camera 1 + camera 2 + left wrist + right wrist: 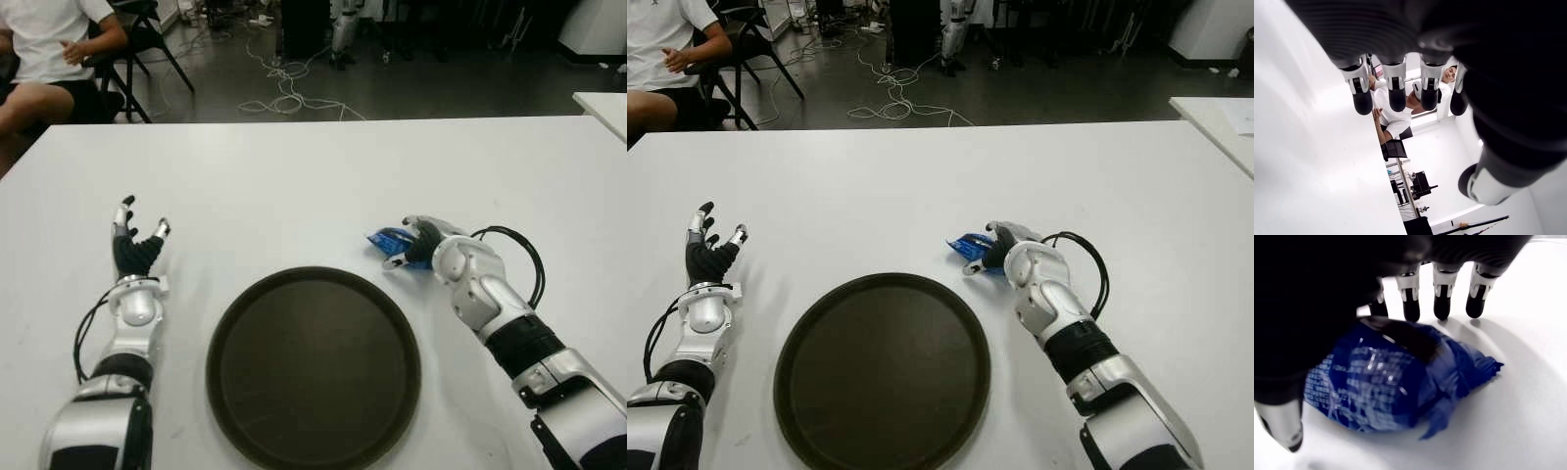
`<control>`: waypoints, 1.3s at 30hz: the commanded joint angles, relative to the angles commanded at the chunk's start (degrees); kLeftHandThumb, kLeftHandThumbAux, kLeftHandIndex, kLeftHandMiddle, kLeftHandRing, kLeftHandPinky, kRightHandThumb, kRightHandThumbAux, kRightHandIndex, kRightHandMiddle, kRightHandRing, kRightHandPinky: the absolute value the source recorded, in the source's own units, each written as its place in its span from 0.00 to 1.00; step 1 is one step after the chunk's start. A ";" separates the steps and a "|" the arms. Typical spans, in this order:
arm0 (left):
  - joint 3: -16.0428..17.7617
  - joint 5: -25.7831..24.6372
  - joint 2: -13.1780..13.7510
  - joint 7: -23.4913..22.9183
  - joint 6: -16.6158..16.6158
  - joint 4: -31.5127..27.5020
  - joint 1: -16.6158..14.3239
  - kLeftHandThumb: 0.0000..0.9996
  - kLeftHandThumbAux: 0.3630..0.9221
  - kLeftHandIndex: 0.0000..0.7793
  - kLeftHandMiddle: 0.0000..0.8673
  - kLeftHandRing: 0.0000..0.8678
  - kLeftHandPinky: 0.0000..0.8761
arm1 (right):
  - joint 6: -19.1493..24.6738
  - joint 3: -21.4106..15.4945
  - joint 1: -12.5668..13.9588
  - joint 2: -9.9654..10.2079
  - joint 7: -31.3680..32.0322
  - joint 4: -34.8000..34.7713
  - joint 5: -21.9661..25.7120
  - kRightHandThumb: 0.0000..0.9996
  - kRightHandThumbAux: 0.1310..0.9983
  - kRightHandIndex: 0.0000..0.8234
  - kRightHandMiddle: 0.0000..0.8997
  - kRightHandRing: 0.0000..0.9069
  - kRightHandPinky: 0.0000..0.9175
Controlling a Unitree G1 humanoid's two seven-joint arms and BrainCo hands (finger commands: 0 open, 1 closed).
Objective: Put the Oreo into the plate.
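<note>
A: progress? Oreo [390,241] in the plate [313,364] yet?

B: no. plate is bare, lower centre of the eye views. Oreo sits on the worktop [294,186] just past the plate's upper right rim, not in it

A: right hand [419,245]?

B: over the pack, right of centre. wrist view shows the blue wrapper [1396,382] under the palm, four fingers [1442,296] stretched past it with tips near the worktop, thumb down by the pack's near side. not closed round it, so I call it open, cupping the pack, no firm grip. looks like the grasp step is only starting

A: left hand [137,250]?

B: idle, left of the plate in the eye views, fingers spread and pointing up, holds nothing

A: so what's left?

B: my read: close on the pack, lift, carry to the lower left over the rim, let go. basically the whole task

A: any text? brand?

B: wrapper has white print in small lines, wrist view, can't read it. no Oreo logo I can make out, only the blue colour fits. nothing written on plate or worktop

A: anything else in frame?

B: person [44,49] seated upper left, cables [284,88] on the floor at top centre
</note>
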 joint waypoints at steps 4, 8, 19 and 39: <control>0.19 -0.29 -0.07 -0.24 0.03 -0.07 0.02 0.00 0.70 0.04 0.06 0.04 0.03 | -0.43 -0.28 0.17 0.03 -0.57 0.20 0.32 0.00 0.56 0.16 0.16 0.11 0.01; 0.30 -0.48 -0.07 -0.46 0.03 -0.04 0.02 0.00 0.70 0.03 0.05 0.04 0.02 | -0.56 0.08 0.00 0.00 -1.16 0.71 -0.14 0.00 0.55 0.18 0.17 0.13 0.02; 0.24 -0.35 0.03 -0.35 0.16 0.00 0.03 0.00 0.69 0.04 0.05 0.04 0.02 | -1.81 1.33 -0.53 -0.61 -2.25 2.22 -1.67 0.00 0.58 0.21 0.21 0.18 0.10; 0.14 -0.20 0.16 -0.36 0.15 0.27 -0.01 0.00 0.68 0.04 0.06 0.05 0.03 | -5.34 0.27 -1.27 0.81 -12.30 8.61 -1.78 0.00 0.67 0.29 0.30 0.30 0.27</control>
